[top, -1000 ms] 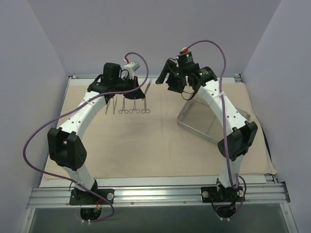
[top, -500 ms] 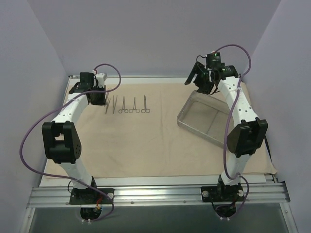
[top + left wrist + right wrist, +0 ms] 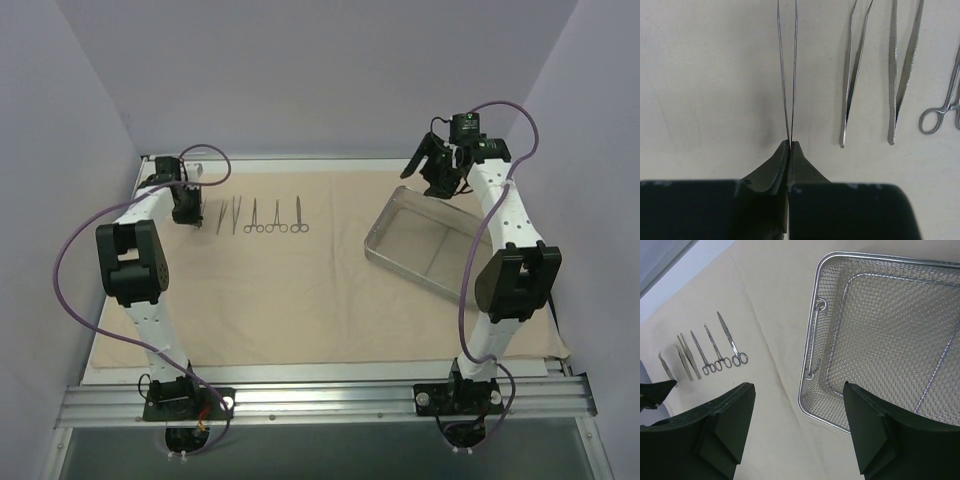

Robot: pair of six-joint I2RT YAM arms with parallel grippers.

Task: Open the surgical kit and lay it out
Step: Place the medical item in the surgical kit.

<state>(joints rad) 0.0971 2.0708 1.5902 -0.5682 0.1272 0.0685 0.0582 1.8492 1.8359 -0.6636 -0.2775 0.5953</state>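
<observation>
Surgical kit: beige cloth, silvery instruments

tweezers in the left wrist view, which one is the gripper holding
The thinnest pair, leftmost, its end pinched in the shut left gripper; the two broader pairs lie free to its right.

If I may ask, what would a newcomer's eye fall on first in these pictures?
A beige cloth lies spread flat, with a neat row of metal instruments at its far left. The left hand pinches thin tweezers at that row's end, while the open right hand hovers by a wire-mesh tray on the right.
</observation>
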